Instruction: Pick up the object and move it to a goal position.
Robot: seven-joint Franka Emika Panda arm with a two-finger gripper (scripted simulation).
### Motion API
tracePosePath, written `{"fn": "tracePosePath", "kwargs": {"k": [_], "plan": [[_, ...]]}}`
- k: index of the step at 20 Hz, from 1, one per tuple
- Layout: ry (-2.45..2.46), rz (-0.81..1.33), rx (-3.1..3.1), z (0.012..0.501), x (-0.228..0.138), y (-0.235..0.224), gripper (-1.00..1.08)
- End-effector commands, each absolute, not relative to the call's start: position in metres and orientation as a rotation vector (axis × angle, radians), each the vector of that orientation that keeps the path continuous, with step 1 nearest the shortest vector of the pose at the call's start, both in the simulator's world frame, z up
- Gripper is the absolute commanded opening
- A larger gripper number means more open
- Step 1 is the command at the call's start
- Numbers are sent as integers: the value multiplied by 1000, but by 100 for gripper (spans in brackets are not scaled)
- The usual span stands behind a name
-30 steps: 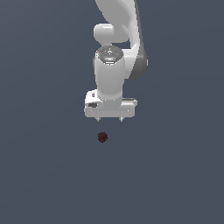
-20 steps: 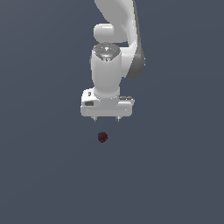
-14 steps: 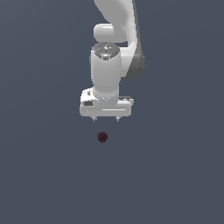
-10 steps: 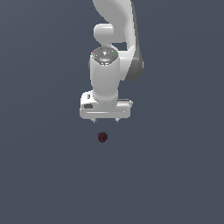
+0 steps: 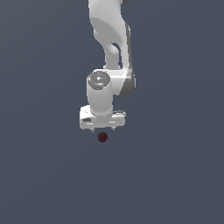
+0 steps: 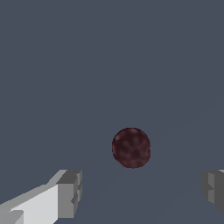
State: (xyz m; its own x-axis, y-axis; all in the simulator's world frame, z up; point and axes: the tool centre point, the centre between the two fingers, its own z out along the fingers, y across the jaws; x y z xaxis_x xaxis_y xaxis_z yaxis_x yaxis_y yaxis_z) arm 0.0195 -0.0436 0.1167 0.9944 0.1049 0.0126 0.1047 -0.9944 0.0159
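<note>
The hand (image 5: 103,129) is shown with fingers (image 6: 69,194) spread apart, poised just above the dark maroon object (image 5: 103,137), which lies on the grey tabletop (image 5: 175,166), untouched, between the fingertips.

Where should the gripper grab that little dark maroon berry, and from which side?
Grip the berry across its widest middle, coming straight down from above. It is roughly round and lies alone on the flat surface, so no side is favoured. The open gripper already has a finger on each side of it.
</note>
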Motion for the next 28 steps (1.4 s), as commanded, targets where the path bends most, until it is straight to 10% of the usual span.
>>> {"fn": "tracePosePath", "kwargs": {"k": [1,27,28], "plan": [[184,12,3127,100,19,-47,100],[209,0,3135,28,17,-52,100],[209,0,3135,28,17,-52,-100]]}}
